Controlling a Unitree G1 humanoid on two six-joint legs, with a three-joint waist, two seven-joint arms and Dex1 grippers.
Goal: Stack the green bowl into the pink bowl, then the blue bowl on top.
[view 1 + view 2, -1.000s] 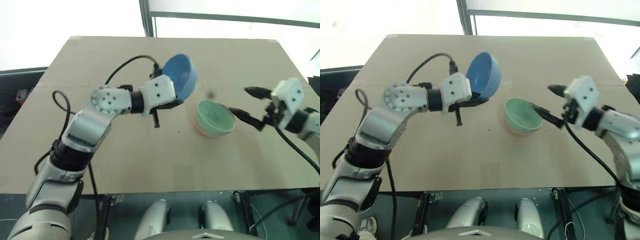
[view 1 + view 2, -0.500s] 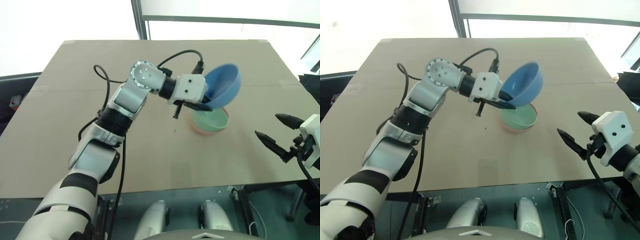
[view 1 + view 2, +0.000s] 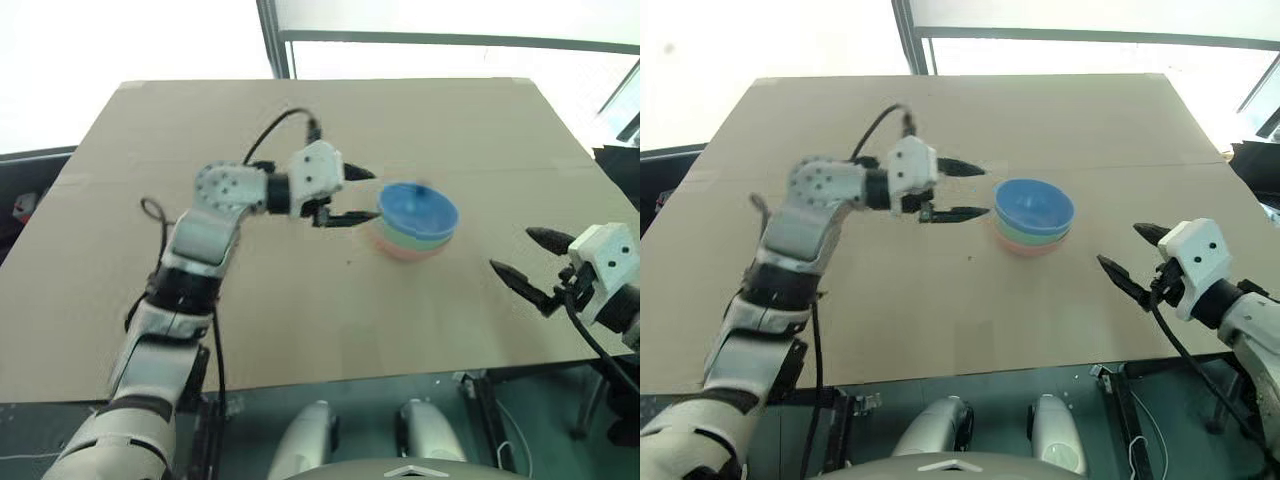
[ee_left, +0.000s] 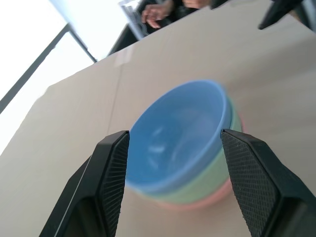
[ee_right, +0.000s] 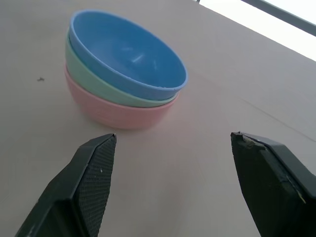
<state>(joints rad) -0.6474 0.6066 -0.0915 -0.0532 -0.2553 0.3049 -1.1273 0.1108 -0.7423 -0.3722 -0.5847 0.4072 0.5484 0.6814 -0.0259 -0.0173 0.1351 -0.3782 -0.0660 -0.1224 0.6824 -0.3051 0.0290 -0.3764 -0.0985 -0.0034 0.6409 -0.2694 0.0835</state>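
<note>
The blue bowl [image 3: 417, 208] sits nested in the green bowl [image 5: 97, 74], which rests inside the pink bowl [image 5: 114, 111], all stacked upright at the middle of the table. My left gripper [image 3: 372, 196] is open just left of the stack, fingers pointing at it and apart from the rim; in its wrist view the blue bowl [image 4: 177, 133] lies beyond the two spread fingers. Off to the right of the stack, my right gripper [image 3: 512, 250] stands open and empty, aimed toward the bowls.
The tan table [image 3: 300, 330] has its front edge close below both arms and a seam running across its middle. A window frame [image 3: 268, 40] rises behind the far edge. A person's hand [image 4: 159, 11] shows beyond the table.
My left gripper has opened and let go of the blue bowl, which now rests in the green bowl. The left hand has drawn back to the left. The right gripper stays open.
</note>
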